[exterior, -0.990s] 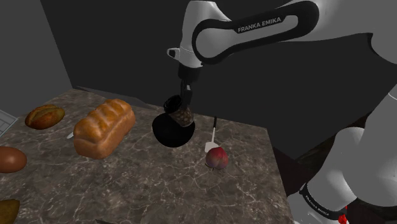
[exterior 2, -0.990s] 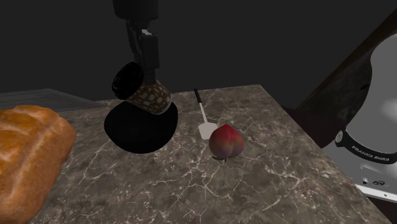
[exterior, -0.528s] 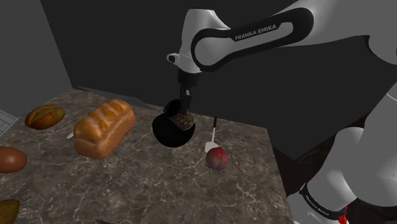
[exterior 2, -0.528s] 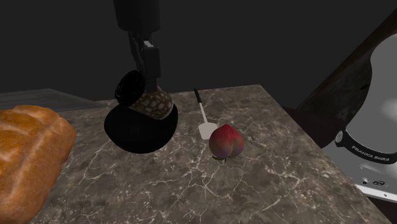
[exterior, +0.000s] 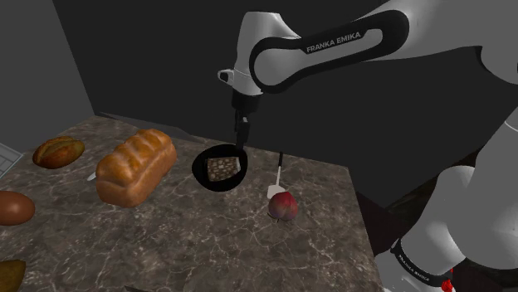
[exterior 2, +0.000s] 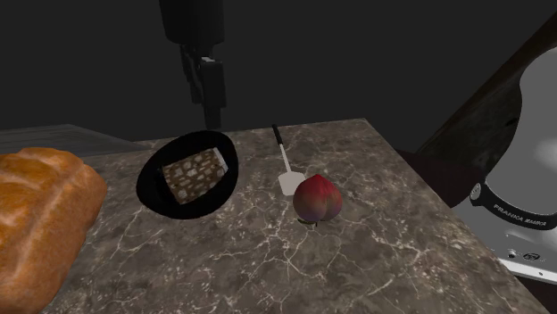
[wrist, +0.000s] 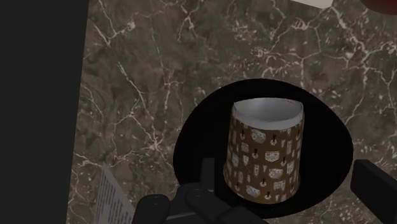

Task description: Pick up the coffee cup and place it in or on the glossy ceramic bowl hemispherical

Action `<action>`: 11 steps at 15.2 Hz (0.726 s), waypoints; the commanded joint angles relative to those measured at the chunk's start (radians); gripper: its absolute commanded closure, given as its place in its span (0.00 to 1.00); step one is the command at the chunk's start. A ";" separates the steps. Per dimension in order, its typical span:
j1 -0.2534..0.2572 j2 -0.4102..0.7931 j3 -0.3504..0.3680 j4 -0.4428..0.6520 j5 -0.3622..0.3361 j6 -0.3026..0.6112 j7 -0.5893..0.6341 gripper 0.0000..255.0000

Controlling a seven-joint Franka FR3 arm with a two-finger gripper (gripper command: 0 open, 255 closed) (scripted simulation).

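One brown patterned coffee cup [exterior 2: 195, 172] lay tipped on its side inside the glossy black bowl [exterior 2: 152, 192], resting against the bowl's curved wall, which probably kept it from rolling. The gripper [exterior 2: 212, 116] hung directly above the bowl with its fingers apart. In the wrist view the cup sat between them, but neither finger touched it, so nothing was held. Judged from this, the placing looked done and the arm needed only to lift clear. The bowl stood toward the far edge of the marble counter [exterior: 207, 232], with a bread loaf [exterior: 135, 166] on the shoulder view's left. A white spatula [exterior 2: 286, 169] and a reddish peach [exterior: 283, 206] lay on its right.
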 commanded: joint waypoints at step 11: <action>-0.002 -0.042 -0.002 0.077 0.001 -0.119 -0.001 0.00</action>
